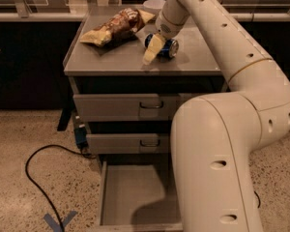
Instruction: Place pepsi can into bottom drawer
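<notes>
Found the gripper (pixel 156 50) low over the middle of the cabinet top (pixel 111 59), toward its front edge, touching the pepsi can (pixel 167 47) lying on its side. Could not tell whether clenched or released. Noted chip bag (pixel 113 28) toward back-left corner, white bowl (pixel 153 5) at back edge. Saw bottom drawer (pixel 128 195) pulled open below.

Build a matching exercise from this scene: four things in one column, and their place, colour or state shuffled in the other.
1 can
2 bottom drawer
3 chip bag
4 gripper

A pulled open
B brown and yellow
C low over the cabinet top, at the can
D blue, lying on its side

Pairs: 1-D, 2-A, 3-B, 4-C
</notes>
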Controlling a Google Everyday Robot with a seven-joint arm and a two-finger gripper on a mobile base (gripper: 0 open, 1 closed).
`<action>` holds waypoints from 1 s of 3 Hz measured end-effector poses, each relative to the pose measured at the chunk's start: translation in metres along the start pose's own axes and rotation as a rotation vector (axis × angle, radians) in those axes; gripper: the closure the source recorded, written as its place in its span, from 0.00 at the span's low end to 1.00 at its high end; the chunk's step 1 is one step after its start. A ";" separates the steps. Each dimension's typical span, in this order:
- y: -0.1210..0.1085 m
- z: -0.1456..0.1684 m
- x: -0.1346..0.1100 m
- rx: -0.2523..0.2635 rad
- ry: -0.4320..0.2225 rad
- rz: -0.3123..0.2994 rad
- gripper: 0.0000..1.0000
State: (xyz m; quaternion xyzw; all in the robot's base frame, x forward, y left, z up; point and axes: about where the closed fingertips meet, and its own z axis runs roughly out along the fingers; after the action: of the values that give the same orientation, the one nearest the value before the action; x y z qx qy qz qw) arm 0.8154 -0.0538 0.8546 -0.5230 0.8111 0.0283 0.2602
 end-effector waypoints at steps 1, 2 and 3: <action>0.001 0.010 0.007 -0.019 0.011 0.024 0.00; 0.004 0.017 0.011 -0.038 0.018 0.034 0.13; 0.004 0.017 0.011 -0.039 0.018 0.034 0.31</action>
State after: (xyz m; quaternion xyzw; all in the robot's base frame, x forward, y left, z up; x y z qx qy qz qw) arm 0.8153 -0.0559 0.8342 -0.5142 0.8216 0.0438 0.2421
